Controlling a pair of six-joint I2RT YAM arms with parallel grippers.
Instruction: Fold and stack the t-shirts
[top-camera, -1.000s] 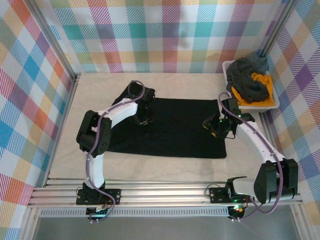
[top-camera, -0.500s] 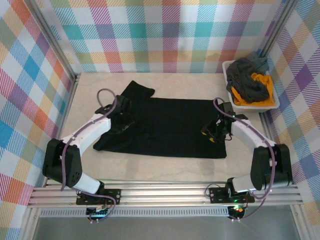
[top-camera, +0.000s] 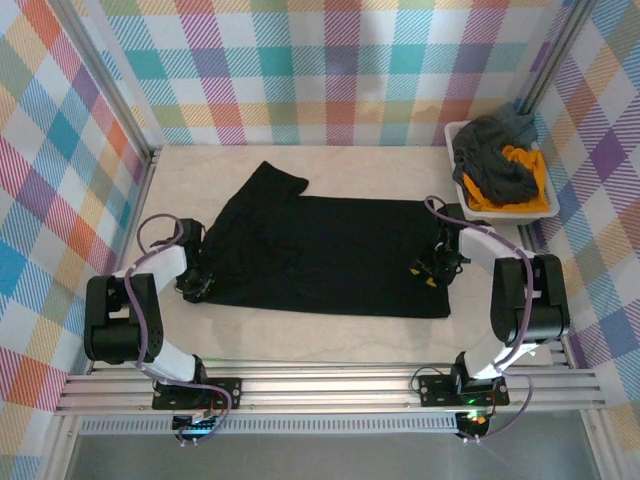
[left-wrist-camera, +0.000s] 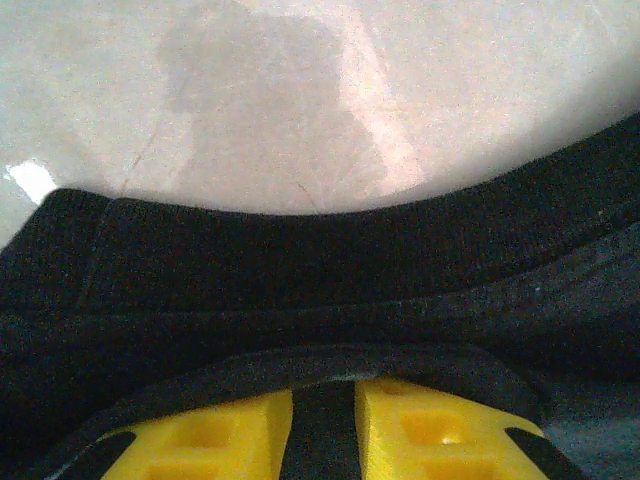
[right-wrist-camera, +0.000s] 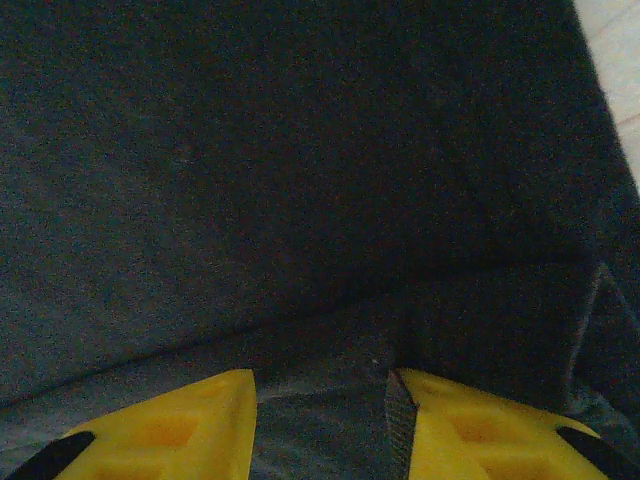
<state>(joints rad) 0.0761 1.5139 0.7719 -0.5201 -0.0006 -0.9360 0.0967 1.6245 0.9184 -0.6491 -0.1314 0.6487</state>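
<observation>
A black t-shirt (top-camera: 330, 250) lies spread flat across the middle of the table. My left gripper (top-camera: 195, 287) sits low at its left edge. In the left wrist view the yellow fingers (left-wrist-camera: 210, 440) stand close together, and my left gripper (left-wrist-camera: 323, 420) is shut on the black t-shirt's hem (left-wrist-camera: 300, 270). My right gripper (top-camera: 425, 272) rests on the shirt's right part. In the right wrist view my right gripper (right-wrist-camera: 322, 430) is part open over the black fabric (right-wrist-camera: 300, 150). A dark grey shirt (top-camera: 495, 165) and an orange-yellow one (top-camera: 520, 195) lie bunched in the tub.
The white plastic tub (top-camera: 452, 132) stands at the back right corner, close behind the right arm. Checked walls close in the table at the left, back and right. Bare table (top-camera: 330, 340) runs between the shirt and the front rail.
My left gripper moved from the shirt's upper middle to its left edge and dropped low, uncovering the upper sleeve. The right arm's elbow folded back while its gripper stayed nearly in place.
</observation>
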